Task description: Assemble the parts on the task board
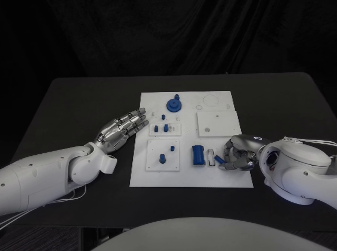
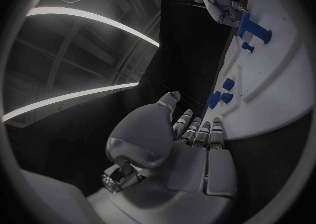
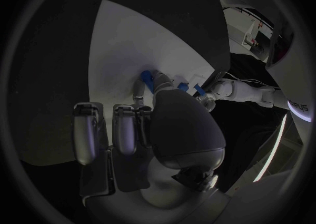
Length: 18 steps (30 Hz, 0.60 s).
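Right hand (image 1: pixel 238 155) sits closest, down at the near right corner of the task board (image 1: pixel 214 175), fingers curled around a small blue part (image 1: pixel 220 160), so it looks like it's pinching it. Just to its left lies a bigger blue block (image 1: pixel 199 155), long axis running away from the robot. Left hand (image 1: pixel 125 128) hovers flat and spread over the bench (image 1: pixel 78 104) at the board's left edge, holding nothing, so the right one's clearly nearer.
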Available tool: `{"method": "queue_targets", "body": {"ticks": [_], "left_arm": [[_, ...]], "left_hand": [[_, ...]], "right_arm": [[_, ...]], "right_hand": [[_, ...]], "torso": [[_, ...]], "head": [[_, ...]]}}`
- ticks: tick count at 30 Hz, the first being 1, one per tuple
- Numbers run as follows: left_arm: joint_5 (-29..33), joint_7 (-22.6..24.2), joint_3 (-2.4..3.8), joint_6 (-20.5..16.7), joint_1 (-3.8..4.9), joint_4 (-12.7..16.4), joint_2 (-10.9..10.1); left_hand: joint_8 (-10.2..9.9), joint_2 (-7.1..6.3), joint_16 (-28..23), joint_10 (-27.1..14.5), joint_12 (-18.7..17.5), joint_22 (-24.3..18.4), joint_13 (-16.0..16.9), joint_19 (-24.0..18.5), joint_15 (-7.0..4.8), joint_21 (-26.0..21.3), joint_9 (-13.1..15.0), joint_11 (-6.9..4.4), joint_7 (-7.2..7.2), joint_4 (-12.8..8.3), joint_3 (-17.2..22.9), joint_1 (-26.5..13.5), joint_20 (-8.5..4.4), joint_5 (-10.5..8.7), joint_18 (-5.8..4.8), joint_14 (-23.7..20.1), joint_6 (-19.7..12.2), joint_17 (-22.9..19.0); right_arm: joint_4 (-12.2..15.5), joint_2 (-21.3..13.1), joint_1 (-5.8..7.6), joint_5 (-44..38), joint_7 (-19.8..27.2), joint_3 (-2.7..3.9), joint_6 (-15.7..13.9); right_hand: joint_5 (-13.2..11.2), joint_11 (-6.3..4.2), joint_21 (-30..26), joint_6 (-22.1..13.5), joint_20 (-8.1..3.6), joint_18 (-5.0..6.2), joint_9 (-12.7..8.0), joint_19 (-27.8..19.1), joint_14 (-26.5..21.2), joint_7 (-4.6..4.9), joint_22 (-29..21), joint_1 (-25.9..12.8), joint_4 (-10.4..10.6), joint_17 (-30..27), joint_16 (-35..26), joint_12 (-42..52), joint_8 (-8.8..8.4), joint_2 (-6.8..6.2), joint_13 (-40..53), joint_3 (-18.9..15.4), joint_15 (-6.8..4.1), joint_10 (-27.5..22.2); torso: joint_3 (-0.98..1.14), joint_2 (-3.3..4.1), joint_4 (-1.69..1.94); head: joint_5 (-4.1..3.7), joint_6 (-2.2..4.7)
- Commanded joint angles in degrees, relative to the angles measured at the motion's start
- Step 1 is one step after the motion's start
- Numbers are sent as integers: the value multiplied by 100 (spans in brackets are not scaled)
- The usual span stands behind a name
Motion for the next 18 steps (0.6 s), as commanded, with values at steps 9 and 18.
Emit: {"method": "queue_targets", "body": {"ticks": [9,18], "left_arm": [[-11,-181,-26,15,-56,-5,9],[-11,-184,-26,19,-60,-1,3]], "left_hand": [[33,2,-19,13,39,-11,6,-7,39,-17,5,27,-4,-1,28,-71,34,31,61,10,20,-5],[33,2,-19,13,39,-11,6,-7,39,-17,5,27,-4,-1,28,-71,34,31,61,10,20,-5]], "right_arm": [[10,-67,-20,-613,-271,-18,-130],[55,-8,-20,-1334,-292,-17,-14]], "right_hand": [[802,48,-6,-26,32,-34,-161,505,594,33,1432,-377,385,1510,17,15,-130,-123,1506,412,27,597],[916,287,-13,-50,212,-33,-1238,501,594,316,1430,-507,371,1510,17,15,-1209,-528,1506,867,224,597]], "torso": [[2,-3,-5],[3,0,-6]], "head": [[1,-1],[-9,-1]]}}
